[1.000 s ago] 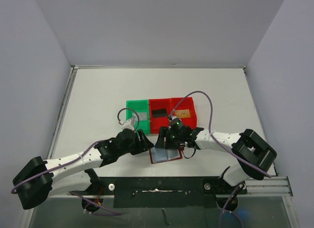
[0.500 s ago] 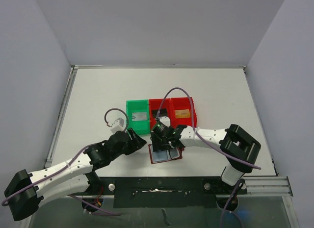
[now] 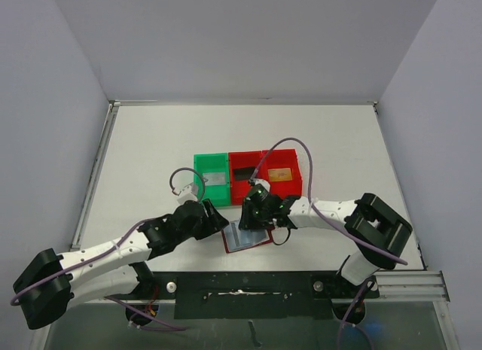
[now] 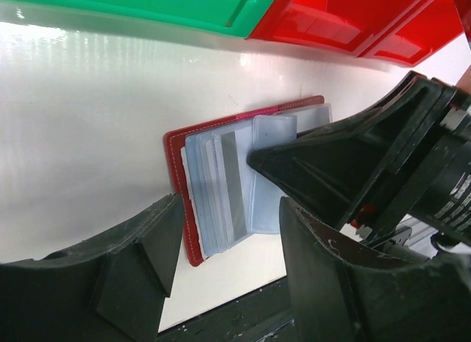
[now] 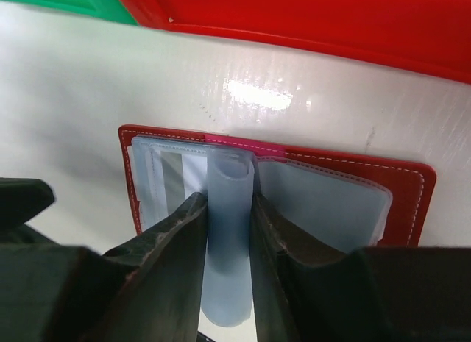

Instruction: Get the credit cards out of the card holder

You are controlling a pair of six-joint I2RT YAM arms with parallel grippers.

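Bench (image 3: 151,154): one white surface carrying all items.
Bins: three in a row, touching. One green bin (image 3: 198,177) at the left, one middle red bin (image 3: 235,190), one right red bin (image 3: 295,177).
Cards in bins: three, one per bin. Silver-grey card (image 3: 214,178) in the green bin, black card (image 3: 244,173) in the middle red bin, gold-orange card (image 3: 279,174) in the right red bin.
Card holder (image 3: 247,238): one, dark red, unfolded on the bench just in front of the red bins, its pale blue-grey pockets facing up.
Holder contents: one grey strip (image 4: 231,182) shows through a left pocket. Whether it is a card cannot be told.
Right pincer (image 5: 229,204): fingers together on one pale pocket leaf (image 5: 229,173) of the card holder, which stands up between them.
Left pincer (image 4: 229,213): fingers apart, nothing between them, just beside the holder's left edge and not touching it.
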